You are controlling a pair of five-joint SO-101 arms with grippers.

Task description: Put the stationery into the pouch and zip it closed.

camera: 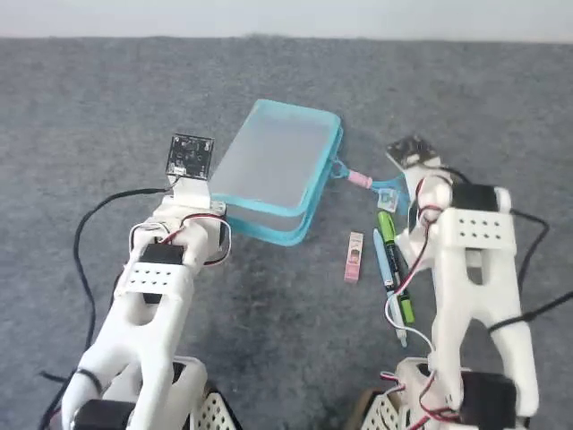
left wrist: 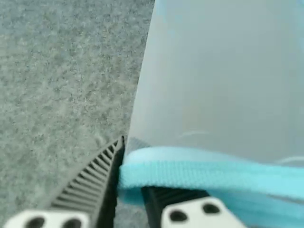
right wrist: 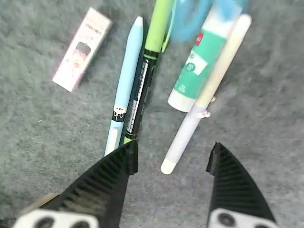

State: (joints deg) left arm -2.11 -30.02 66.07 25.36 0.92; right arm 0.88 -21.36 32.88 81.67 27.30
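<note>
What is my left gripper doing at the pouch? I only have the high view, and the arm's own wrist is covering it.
Observer: The left gripper is shut on the pouch, pinching its blue zipper edge with one finger on each side.
Operator: And the right one, open or shut?
Observer: The right gripper is open, and the near end of a white pen lies between its fingers.
Operator: What is next to that pen?
Observer: A green-and-white glue stick lies right alongside it, apparently touching.
</note>
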